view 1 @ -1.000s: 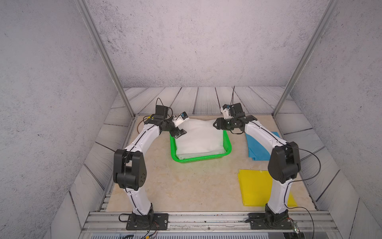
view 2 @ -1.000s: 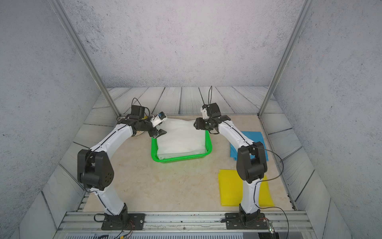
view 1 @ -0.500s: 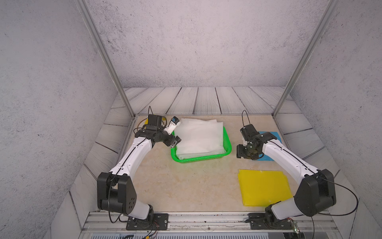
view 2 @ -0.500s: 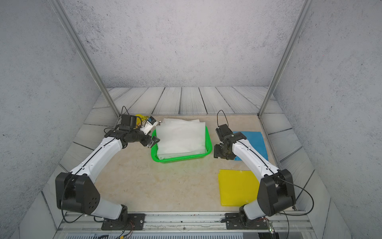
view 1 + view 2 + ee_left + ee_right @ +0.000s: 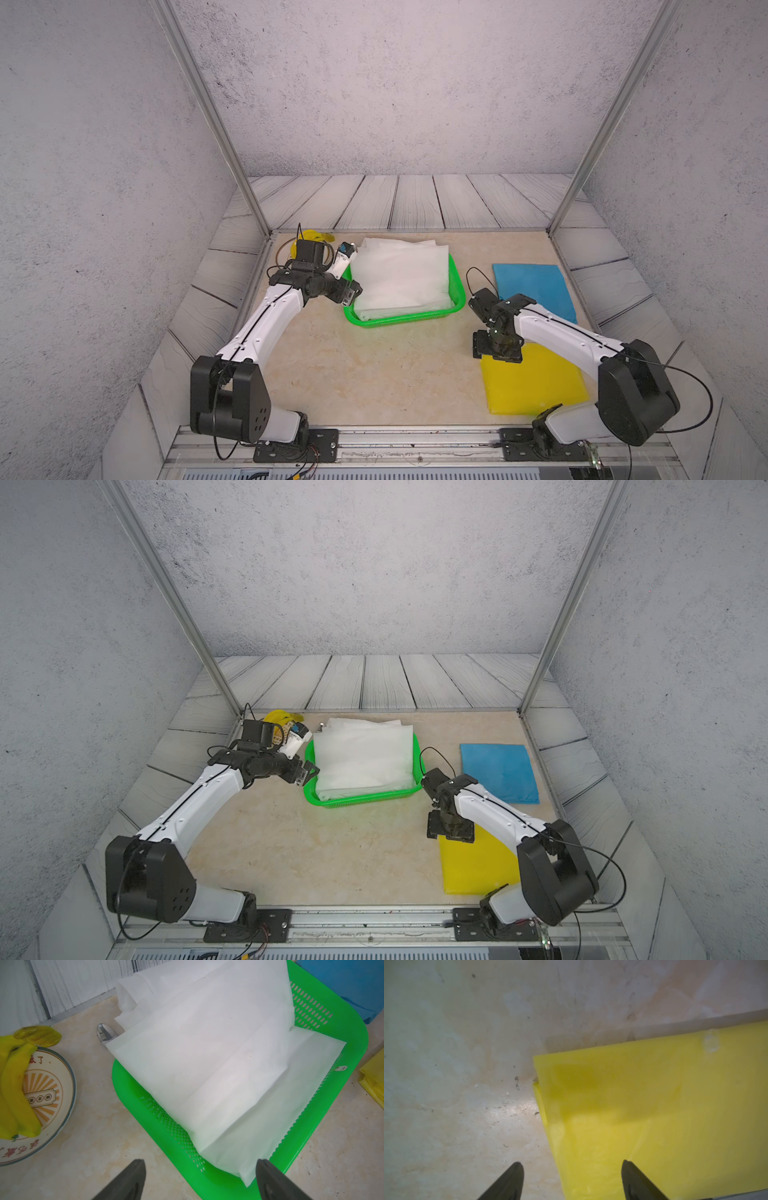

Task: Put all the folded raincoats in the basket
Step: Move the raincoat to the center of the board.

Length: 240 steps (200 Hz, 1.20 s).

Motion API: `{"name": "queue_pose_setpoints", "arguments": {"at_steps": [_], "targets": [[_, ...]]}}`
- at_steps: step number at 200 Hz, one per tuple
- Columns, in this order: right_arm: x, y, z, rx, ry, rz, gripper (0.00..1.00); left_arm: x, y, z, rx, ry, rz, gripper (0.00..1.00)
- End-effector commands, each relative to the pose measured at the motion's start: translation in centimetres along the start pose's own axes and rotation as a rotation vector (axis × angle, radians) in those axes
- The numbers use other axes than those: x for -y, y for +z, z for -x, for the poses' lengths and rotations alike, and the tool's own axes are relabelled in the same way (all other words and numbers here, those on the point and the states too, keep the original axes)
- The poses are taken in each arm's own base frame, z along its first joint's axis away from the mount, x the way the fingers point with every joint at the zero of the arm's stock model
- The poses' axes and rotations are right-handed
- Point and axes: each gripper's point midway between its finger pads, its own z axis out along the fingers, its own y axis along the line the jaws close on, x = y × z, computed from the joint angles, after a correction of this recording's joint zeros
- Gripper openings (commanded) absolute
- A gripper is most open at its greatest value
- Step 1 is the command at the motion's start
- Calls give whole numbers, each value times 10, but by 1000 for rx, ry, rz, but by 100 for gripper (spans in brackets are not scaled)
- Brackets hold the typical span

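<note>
Bananas [image 5: 12, 1088], plate [image 5: 71, 1084] and spoon [image 5: 105, 1032] crowd the basket [image 5: 135, 1101]; left claw [image 5: 200, 1160], right claw [image 5: 571, 1162] both gape empty.

A robot lab's enclosed test cell: 2 arms [image 5: 266, 324] bolted to an aluminium rail [image 5: 415, 436], bare aluminium posts [image 5: 208, 116], grey textured wall panels [image 5: 395, 83], and printed plank sheets [image 5: 415, 199] around a stone-look tabletop [image 5: 374, 374].

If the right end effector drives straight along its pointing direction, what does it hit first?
Probably the yellow folded raincoat, near its edge; one open finger looks over bare table. Height unclear.
</note>
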Motion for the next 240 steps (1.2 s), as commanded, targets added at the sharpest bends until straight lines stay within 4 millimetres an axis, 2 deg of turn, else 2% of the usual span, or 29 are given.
{"name": "queue_pose_setpoints", "arguments": {"at_steps": [1,18,42,74,91,106,136,158,183,205,217,230,240], "targets": [[7,20,-2,5,66,-71,77,5,-3,-7,-11,-4,-19,89],[1,36,-6,-18,71,-74,71,4,-1,-10,-18,-4,-16,89],[-5,55,-11,-50,74,-85,53,4,0,-11,-21,-5,-17,88],[-12,62,-12,-47,22,-131,32,4,-1,-14,-34,1,-12,88],[-21,68,-17,-78,4,-102,17,4,0,-17,-45,6,-11,88],[-36,66,-19,-90,-16,-53,9,4,0,-20,-58,7,-13,88],[-74,42,-17,-58,-38,81,0,8,-1,-27,-84,8,-27,88],[-107,17,-13,-2,-55,200,0,7,-2,-32,-98,-2,-20,88],[-158,-11,-16,24,-77,392,0,10,-6,-37,-116,-19,-39,88],[-188,-31,-13,65,-130,446,1,16,-9,-46,-140,-37,-72,88],[-201,-38,-10,66,-150,486,11,20,-11,-52,-159,-49,-95,88],[-213,-46,-10,61,-176,540,31,29,-12,-60,-181,-54,-134,87],[-212,-50,-13,55,-185,554,43,39,-14,-68,-194,-51,-186,87]]}}
